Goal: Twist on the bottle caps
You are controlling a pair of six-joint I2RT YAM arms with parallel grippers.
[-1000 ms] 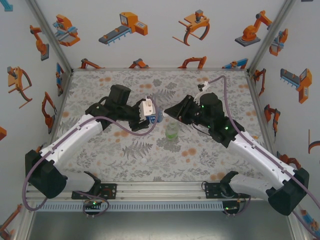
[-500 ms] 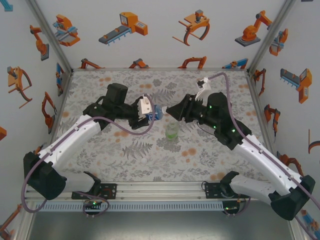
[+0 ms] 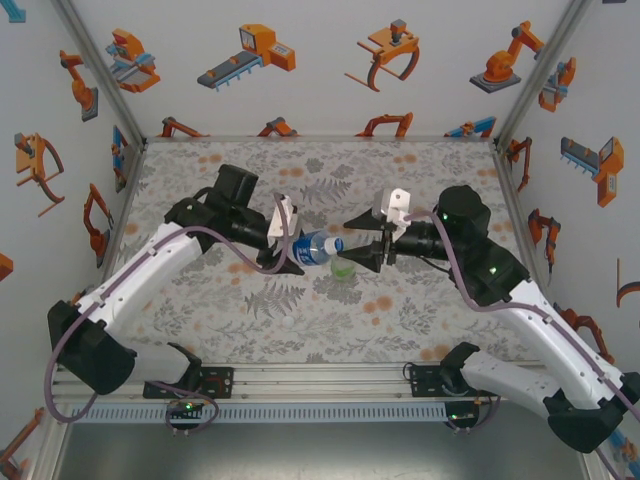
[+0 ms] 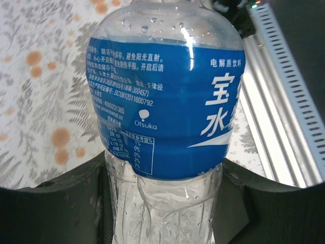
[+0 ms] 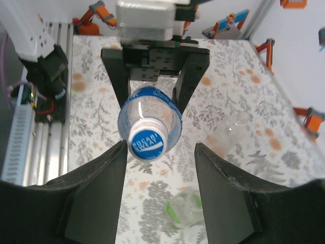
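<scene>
- Left gripper (image 3: 298, 250) is clamped on the blue-label bottle (image 4: 162, 101), printed "Otsuka", held sideways above the table (image 3: 250, 310).
- Its cap (image 5: 147, 143) reads "POCARI SWEAT".
- Right gripper (image 3: 357, 243) has its jaws apart, flanking that cap without touching it.

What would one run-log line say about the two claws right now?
left claw: shut on blue-label bottle, held sideways | right claw: open, flanking its cap | green bottle: on table underneath

Blue-label bottle (image 3: 318, 247): horizontal, clamped in left gripper (image 3: 298, 252) jaws. Its printed cap (image 5: 148, 142): seated, between parted right gripper (image 3: 346, 243) jaws, untouched. Green-tinted bottle (image 3: 343, 266): beneath them.
</scene>
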